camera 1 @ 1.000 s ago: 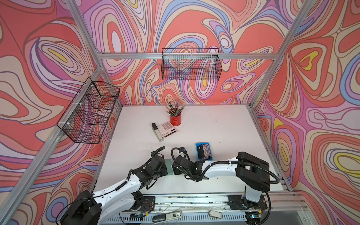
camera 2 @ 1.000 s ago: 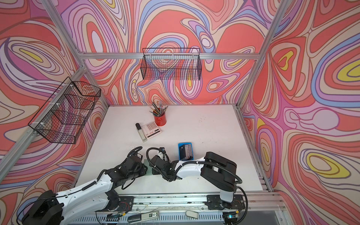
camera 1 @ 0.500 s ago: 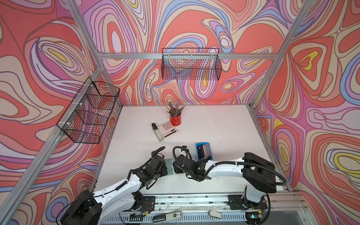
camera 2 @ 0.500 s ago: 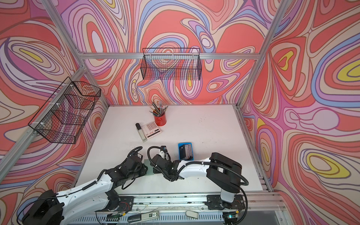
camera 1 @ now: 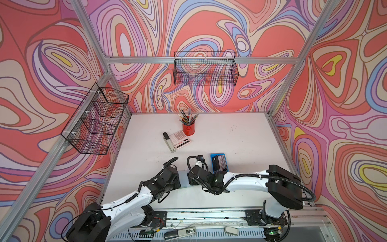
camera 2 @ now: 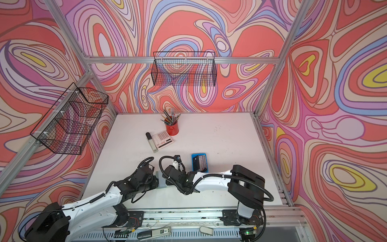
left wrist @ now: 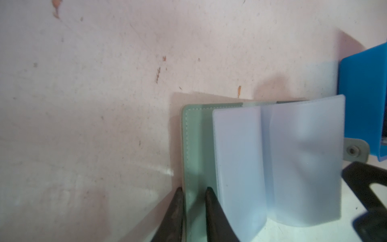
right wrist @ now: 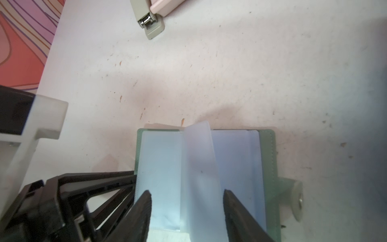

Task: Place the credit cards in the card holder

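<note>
A pale sage-green card holder [right wrist: 269, 159] lies open like a book, cover down, on a white, scuffed bench [right wrist: 230, 62] between the two arms' jaws. Its spine runs straight away from the right jaws, so the opened spread stretches crosswise from one set of jaws to the other. The cover looks like soft stitched leather with rounded corners. Inside are frosted, flexible clear sleeves [right wrist: 161, 167]. The left jaws are nearly together, pinching the stitched outer edge of one cover flap. The right jaws are wide apart above the sleeves and grip nothing; one sleeve leaf [right wrist: 201, 167] rises, bowed, in the gap between them. A small rounded tab [right wrist: 293, 194] with a metal snap sticks out sideways from the flap farthest from the left jaws. The credit cards [camera 1: 218, 164], thin stiff rectangles in dark and pale colours, lean together on edge in a bright blue plastic tray [camera 1: 217, 155]. It sits just beside the right jaws, on the side away from the left jaws, and the cards' long sides run roughly parallel to the holder's spine.
</note>
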Robot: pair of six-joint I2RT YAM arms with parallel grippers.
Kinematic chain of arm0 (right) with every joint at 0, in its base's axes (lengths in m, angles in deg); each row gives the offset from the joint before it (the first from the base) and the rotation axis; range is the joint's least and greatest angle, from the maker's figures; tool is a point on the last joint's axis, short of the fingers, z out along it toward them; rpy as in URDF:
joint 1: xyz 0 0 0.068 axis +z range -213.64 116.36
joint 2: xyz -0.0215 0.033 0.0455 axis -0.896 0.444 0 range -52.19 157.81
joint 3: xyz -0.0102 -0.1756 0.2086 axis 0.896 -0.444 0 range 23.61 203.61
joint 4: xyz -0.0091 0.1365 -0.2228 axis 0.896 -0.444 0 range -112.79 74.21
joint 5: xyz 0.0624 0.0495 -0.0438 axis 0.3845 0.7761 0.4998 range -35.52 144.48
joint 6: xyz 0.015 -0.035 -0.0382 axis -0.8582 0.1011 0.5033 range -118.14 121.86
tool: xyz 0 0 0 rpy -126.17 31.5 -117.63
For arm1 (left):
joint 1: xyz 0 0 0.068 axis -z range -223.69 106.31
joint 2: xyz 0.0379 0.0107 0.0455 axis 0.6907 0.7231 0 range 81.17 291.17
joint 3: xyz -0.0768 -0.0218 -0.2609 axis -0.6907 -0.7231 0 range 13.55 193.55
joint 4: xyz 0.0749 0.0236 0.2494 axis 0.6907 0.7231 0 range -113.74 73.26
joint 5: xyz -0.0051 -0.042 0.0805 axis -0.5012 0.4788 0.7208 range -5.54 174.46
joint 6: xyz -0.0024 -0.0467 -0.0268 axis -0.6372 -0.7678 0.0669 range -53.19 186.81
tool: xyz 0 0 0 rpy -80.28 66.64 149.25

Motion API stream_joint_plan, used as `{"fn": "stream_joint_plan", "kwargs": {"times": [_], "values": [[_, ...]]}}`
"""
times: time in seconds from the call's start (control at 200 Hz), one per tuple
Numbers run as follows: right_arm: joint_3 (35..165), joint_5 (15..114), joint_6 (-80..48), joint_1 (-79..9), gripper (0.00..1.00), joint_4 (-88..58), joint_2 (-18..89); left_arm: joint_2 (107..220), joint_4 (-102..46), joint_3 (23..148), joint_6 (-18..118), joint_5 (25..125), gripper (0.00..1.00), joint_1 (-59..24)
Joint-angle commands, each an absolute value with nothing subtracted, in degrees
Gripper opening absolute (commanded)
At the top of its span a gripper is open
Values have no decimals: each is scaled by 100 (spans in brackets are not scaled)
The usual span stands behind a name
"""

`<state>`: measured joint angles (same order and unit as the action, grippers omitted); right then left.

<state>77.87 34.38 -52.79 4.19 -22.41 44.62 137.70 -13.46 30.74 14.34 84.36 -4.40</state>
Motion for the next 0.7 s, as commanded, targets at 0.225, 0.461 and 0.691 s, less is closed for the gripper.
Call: {"fn": "stream_joint_plan", "kwargs": {"times": [0.225, 0.461, 0.691], "values": [[7343, 3078, -5403, 412, 58, -2245, 4111, 14381, -1226, 4069, 2000, 8004, 44, -445], [7052, 3311, -5473, 271, 58, -1962, 4085, 14979, -1186, 4538, 2174, 7835, 52, -440], [6840, 3244, -5457, 223, 58, -1968, 3650, 15219, -1512, 4643, 2419, 7376, 89, -359]]}}
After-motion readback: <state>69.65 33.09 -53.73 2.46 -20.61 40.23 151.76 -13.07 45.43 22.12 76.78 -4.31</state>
